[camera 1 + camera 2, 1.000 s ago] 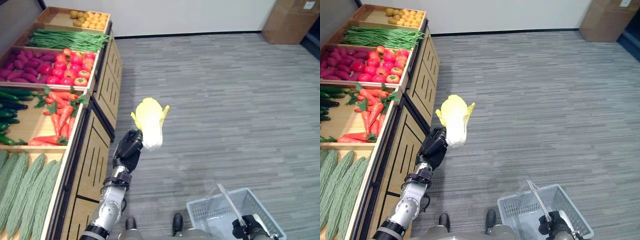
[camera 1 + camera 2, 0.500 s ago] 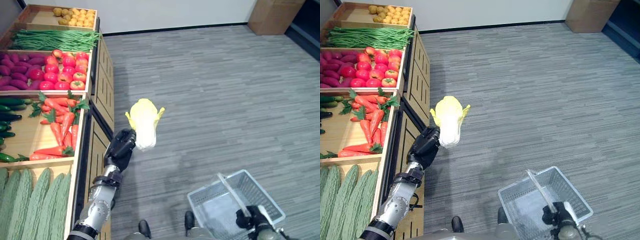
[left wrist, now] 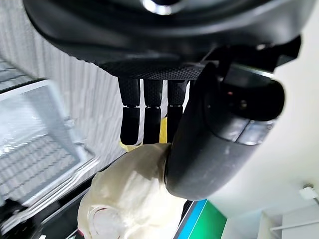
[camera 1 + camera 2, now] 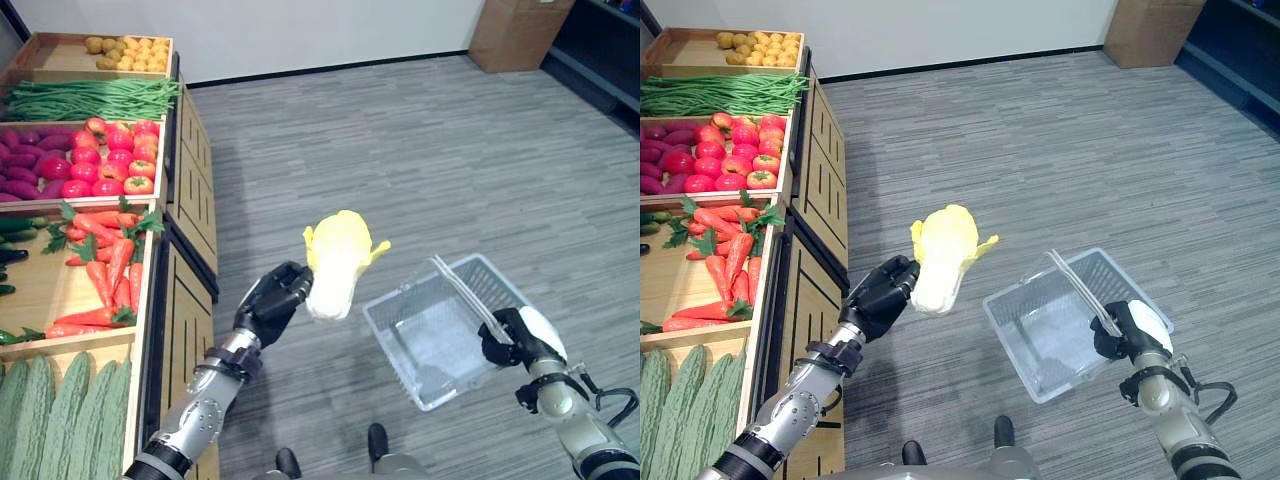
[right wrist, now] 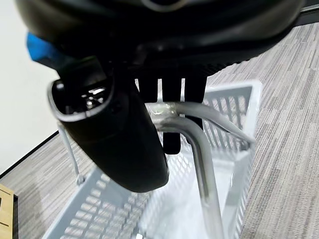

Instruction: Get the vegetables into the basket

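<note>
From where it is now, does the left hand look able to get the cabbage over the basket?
Probably yes. The left hand holds the cabbage just beside the basket, which the right hand holds up by its handle, with open air between them.

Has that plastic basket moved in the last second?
Yes. The basket, held by the right hand, has come up and forward toward the cabbage; against the produce stand it sits farther out.
</note>
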You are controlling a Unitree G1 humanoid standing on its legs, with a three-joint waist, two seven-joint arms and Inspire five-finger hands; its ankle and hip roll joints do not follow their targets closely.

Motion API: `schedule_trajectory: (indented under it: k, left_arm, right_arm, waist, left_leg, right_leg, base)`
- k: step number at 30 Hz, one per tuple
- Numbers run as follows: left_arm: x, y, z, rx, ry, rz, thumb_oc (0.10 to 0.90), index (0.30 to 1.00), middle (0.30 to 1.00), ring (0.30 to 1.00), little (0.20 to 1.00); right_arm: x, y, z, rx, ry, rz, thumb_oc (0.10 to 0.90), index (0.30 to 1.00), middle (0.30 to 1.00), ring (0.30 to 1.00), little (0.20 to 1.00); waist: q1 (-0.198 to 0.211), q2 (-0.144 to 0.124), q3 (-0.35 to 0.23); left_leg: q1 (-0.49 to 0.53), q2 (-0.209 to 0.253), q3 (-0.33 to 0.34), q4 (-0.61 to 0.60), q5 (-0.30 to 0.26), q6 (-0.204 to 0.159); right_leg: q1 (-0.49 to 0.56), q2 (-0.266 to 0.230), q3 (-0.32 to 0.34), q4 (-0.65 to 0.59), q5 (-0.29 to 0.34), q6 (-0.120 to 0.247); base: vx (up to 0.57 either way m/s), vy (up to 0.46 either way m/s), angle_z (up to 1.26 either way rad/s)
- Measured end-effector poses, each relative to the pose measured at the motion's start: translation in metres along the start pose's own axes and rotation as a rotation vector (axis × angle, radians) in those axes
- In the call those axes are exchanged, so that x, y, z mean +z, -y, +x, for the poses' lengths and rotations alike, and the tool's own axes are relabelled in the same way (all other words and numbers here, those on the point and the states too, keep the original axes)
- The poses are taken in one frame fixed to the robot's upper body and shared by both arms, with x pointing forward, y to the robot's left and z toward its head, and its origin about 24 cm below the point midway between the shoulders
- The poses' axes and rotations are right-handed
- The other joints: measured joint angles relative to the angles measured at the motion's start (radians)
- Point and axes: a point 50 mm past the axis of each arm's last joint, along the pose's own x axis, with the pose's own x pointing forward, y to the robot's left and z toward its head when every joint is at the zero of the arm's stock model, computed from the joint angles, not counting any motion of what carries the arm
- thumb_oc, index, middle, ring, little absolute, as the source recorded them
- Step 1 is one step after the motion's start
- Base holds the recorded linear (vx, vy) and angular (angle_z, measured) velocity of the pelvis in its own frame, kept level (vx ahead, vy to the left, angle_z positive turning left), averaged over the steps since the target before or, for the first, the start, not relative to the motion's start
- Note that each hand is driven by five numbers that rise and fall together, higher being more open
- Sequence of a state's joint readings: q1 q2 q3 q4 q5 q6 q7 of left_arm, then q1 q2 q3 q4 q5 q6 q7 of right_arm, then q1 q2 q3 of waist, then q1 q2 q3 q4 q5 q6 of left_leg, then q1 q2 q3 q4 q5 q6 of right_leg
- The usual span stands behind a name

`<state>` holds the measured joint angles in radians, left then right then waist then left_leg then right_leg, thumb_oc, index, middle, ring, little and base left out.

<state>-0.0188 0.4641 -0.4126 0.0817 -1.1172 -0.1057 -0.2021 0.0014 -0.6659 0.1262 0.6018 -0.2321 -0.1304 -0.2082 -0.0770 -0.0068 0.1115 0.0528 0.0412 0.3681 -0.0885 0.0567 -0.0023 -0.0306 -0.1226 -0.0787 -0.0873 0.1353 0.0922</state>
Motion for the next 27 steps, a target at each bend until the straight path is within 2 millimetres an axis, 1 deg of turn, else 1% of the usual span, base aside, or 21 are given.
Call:
schedule_trajectory:
  k: [3,5,8,10,11,14,17,21,24,27]
  left_arm:
    - [0.001,0.009,0.009,-0.05,-0.019,0.019,0.4,0.3,0.3,0.3,0.3]
    - [0.002,0.013,0.013,-0.082,-0.037,0.05,0.4,0.3,0.3,0.3,0.3]
    - [-0.001,0.02,0.018,-0.139,-0.09,0.107,0.4,0.3,0.3,0.3,0.3]
    - [-0.007,0.026,0.02,-0.178,-0.128,0.125,0.4,0.3,0.3,0.3,0.3]
    - [-0.013,0.031,0.022,-0.211,-0.163,0.133,0.4,0.3,0.3,0.3,0.3]
    - [-0.022,0.036,0.021,-0.244,-0.221,0.155,0.4,0.3,0.3,0.3,0.3]
    - [-0.028,0.036,0.019,-0.257,-0.268,0.189,0.4,0.3,0.3,0.3,0.3]
    - [-0.032,0.032,0.017,-0.262,-0.304,0.235,0.4,0.3,0.3,0.3,0.3]
    - [-0.034,0.03,0.019,-0.256,-0.316,0.261,0.4,0.3,0.3,0.3,0.3]
    - [-0.041,0.027,0.023,-0.228,-0.327,0.276,0.4,0.3,0.3,0.3,0.3]
  right_arm:
    - [0.01,-0.001,0.001,-0.004,0.037,0.024,0.4,0.3,0.3,0.3,0.3]
    - [0.021,0.0,0.005,-0.009,0.074,0.033,0.4,0.3,0.3,0.3,0.3]
    - [0.033,0.003,0.009,-0.018,0.113,0.041,0.4,0.3,0.3,0.3,0.3]
    - [0.041,0.004,0.009,-0.012,0.148,0.05,0.4,0.3,0.3,0.3,0.3]
    - [0.041,0.003,0.009,-0.004,0.149,0.05,0.4,0.3,0.3,0.3,0.3]
    - [0.042,0.002,0.009,0.001,0.148,0.075,0.4,0.3,0.3,0.3,0.3]
    - [0.049,0.001,0.009,0.005,0.169,0.121,0.4,0.3,0.3,0.3,0.3]
    - [0.063,-0.002,0.007,0.017,0.228,0.129,0.4,0.3,0.3,0.3,0.3]
    - [0.072,-0.007,0.005,0.034,0.263,0.144,0.4,0.3,0.3,0.3,0.3]
    - [0.082,-0.01,0.003,0.048,0.299,0.164,0.4,0.3,0.3,0.3,0.3]
  waist:
    - [0.003,0.003,-0.001]
    - [0.001,0.006,-0.003]
    - [-0.001,0.016,-0.009]
    - [-0.003,0.022,-0.013]
    - [-0.003,0.022,-0.013]
    - [-0.006,0.022,-0.013]
    - [-0.013,0.022,-0.013]
    - [-0.017,0.023,-0.014]
    - [-0.016,0.023,-0.014]
    - [-0.017,0.023,-0.014]
  left_leg:
    - [0.0,0.003,0.0,0.0,0.0,0.0]
    - [0.002,0.003,0.001,0.0,0.0,0.0]
    - [0.002,0.004,0.001,0.0,0.0,0.0]
    - [0.002,0.004,0.001,0.0,0.0,0.0]
    - [0.002,0.004,0.001,0.0,0.0,0.0]
    - [0.003,0.004,0.002,0.0,0.0,0.0]
    - [0.003,0.004,0.003,0.0,0.0,0.0]
    - [0.004,0.005,0.004,0.0,0.0,0.0]
    - [0.004,0.005,0.004,0.0,0.0,0.0]
    - [0.004,0.005,0.004,0.0,0.0,0.0]
  right_leg:
    - [0.0,0.002,0.0,0.0,0.001,-0.001]
    - [0.002,0.002,0.0,0.0,0.001,-0.001]
    - [0.002,0.003,0.0,0.0,0.001,-0.001]
    - [0.002,0.003,0.0,0.0,0.001,-0.001]
    - [0.002,0.003,0.0,0.0,0.001,-0.001]
    - [0.002,0.003,0.0,0.0,0.001,-0.001]
    - [0.001,0.004,0.002,0.0,0.001,-0.001]
    - [0.001,0.004,0.002,0.0,0.001,-0.002]
    - [0.001,0.004,0.002,0.0,0.001,-0.002]
    - [0.001,0.004,0.002,0.0,0.001,-0.002]
  base:
    - [0.0,0.0,0.0]
    - [0.0,0.0,0.0]
    - [0.0,0.0,0.0]
    - [0.0,0.0,0.0]
    - [0.0,0.0,0.0]
    - [0.0,0.0,0.0]
    - [0.0,0.0,0.0]
    - [0.0,0.0,0.0]
    - [0.0,0.0,0.0]
    - [0.0,0.0,0.0]
